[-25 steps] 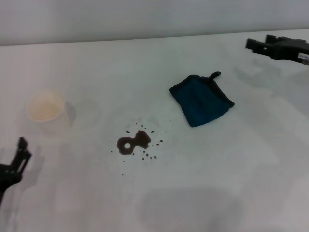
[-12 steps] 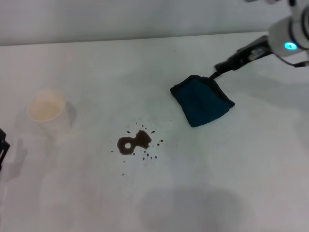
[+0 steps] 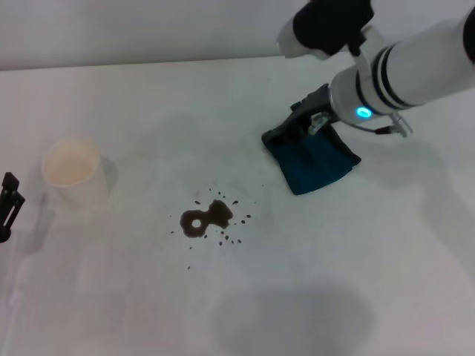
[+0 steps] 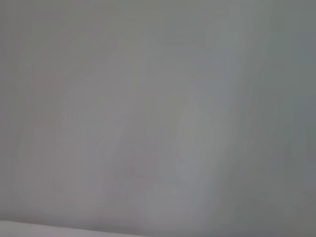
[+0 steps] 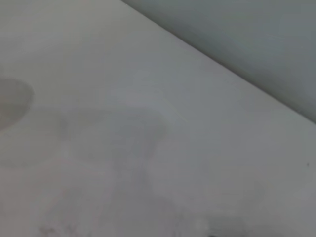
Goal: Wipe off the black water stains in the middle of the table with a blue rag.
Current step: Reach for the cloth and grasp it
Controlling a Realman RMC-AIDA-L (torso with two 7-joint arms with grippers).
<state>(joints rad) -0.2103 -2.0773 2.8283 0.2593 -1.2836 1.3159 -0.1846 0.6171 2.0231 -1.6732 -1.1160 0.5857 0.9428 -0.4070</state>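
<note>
The blue rag (image 3: 318, 165) lies folded on the white table (image 3: 371, 267), right of centre. The black water stains (image 3: 205, 219) form a small dark blotch with a pale ring hole, ringed by specks, left of and nearer than the rag. My right gripper (image 3: 294, 127) reaches in from the upper right and sits over the rag's far left corner, covering the rag's far edge. My left gripper (image 3: 9, 202) shows only partly at the left edge, low near the table. Neither wrist view shows the rag or the stains.
A white paper cup (image 3: 71, 169) stands on the table at the left, close to my left gripper. The right wrist view shows bare tabletop (image 5: 123, 148) and its far edge against a grey wall. The left wrist view shows only plain grey.
My right arm has swung in from the far right and come down over the rag's far corner. My left gripper has shifted at the left edge. Rag, stains and cup have not moved.
</note>
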